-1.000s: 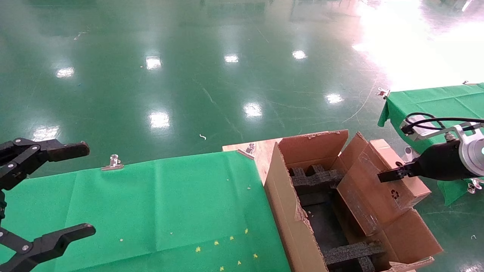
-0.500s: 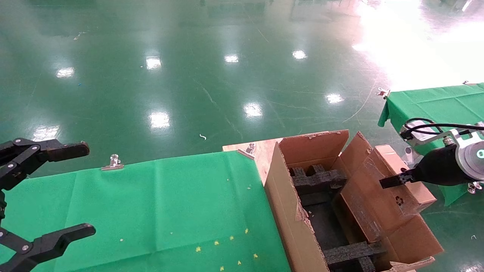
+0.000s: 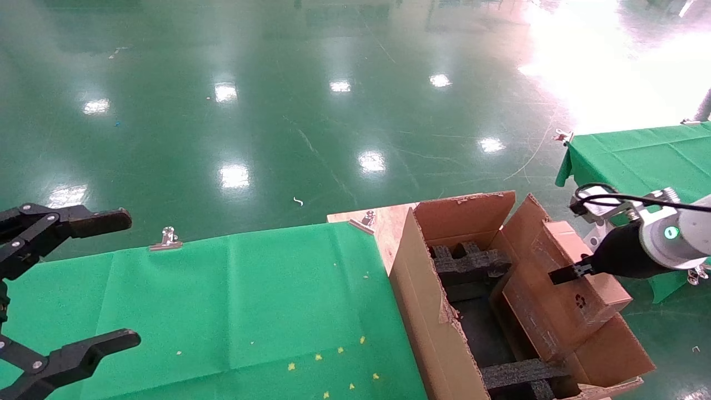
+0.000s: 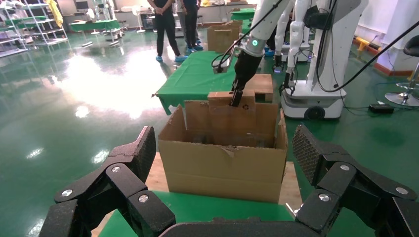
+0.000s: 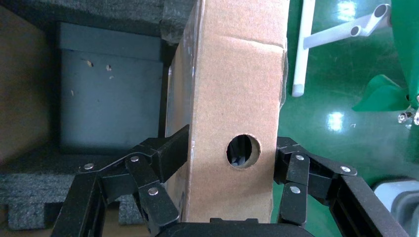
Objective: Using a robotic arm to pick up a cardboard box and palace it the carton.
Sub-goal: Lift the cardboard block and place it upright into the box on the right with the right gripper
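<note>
Left gripper (image 3: 83,280): parked over the green-covered desk (image 3: 250,300), fingers (image 4: 133,158) spread wide, grasping nothing. Carton (image 3: 427,311): on the desk's bare wooden end, flaps up, black foam blocks (image 3: 469,264) inside. Cardboard box (image 3: 561,283): tilted over the carton's right side, partly inside it. Right gripper (image 5: 230,153): fingers clenched on the cardboard box's two faces.

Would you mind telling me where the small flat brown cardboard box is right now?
The small flat brown cardboard box hangs tilted in the right gripper, over the large brown corrugated carton's right side.
</note>
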You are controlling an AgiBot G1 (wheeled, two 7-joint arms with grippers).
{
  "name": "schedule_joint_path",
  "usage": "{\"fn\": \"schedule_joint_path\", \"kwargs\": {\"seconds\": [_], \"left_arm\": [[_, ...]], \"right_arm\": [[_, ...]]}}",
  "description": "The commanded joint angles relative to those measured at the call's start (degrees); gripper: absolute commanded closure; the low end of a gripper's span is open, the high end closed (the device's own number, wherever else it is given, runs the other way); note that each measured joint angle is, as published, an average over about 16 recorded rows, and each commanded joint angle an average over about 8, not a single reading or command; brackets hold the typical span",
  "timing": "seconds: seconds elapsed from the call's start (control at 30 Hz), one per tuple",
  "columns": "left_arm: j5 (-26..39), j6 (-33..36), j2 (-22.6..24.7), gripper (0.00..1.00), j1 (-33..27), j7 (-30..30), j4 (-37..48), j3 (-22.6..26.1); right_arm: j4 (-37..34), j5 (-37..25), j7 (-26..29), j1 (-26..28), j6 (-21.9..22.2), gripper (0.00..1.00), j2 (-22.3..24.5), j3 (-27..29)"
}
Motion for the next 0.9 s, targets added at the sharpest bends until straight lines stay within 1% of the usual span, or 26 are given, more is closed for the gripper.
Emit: {"fn": "schedule_joint_path", "kwargs": {"seconds": [0.03, 0.23, 0.47, 0.9], "left_arm": [[0.00, 0.00, 0.00, 0.00, 0.00, 0.00, 0.00, 0.00], [0.00, 0.00, 0.00, 0.00, 0.00, 0.00, 0.00, 0.00], [0.00, 0.00, 0.00, 0.00, 0.00, 0.00, 0.00, 0.01], [-0.01, 0.00, 0.00, 0.00, 0.00, 0.01, 0.00, 0.01]], "right_arm": [[0.13, -0.72, 1.16, -0.74, 0.48, 1.00, -0.57, -0.37], [-0.49, -1.47, 2.49, -3.49, 2.68, 1.00, -2.34, -1.00], [-2.82, -1.38, 2.89, -7.06, 5.21, 1.00, -4.29, -1.55], [-7.89, 1.05, 0.98, -12.78, 8.43, 1.00, -7.61, -1.63]]}}
